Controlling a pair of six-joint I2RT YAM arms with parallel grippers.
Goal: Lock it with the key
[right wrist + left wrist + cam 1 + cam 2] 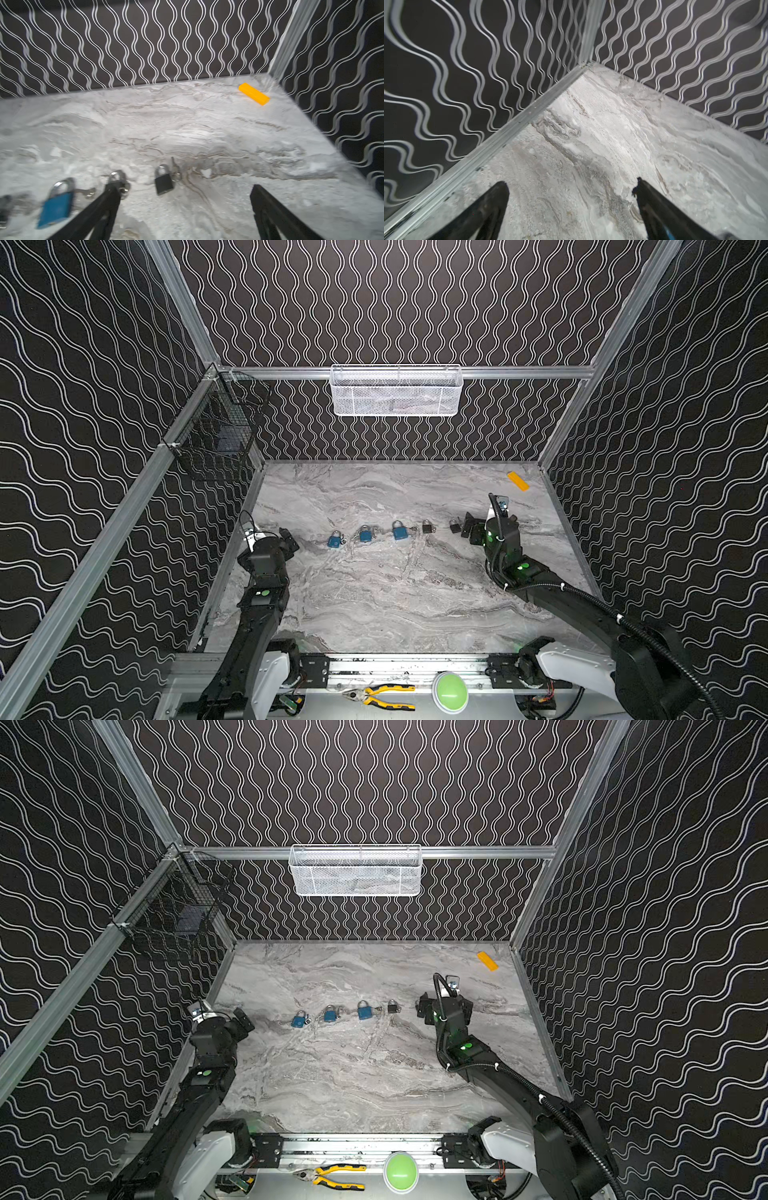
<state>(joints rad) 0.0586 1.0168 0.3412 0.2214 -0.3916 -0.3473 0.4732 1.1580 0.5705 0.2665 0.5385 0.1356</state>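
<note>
Marble-patterned tabletop [374,593] carries, as we see it, a row of three blue padlocks [365,534] and two black padlocks [427,526] across its middle, keys [175,169] lying beside them, while our right gripper [185,188] stands spread wide and empty by the rightmost black one and our left gripper [571,185] gapes empty near the left edge.

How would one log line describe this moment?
left gripper: open, empty | right gripper: open, near rightmost padlock | blue padlocks: three, on table
</note>
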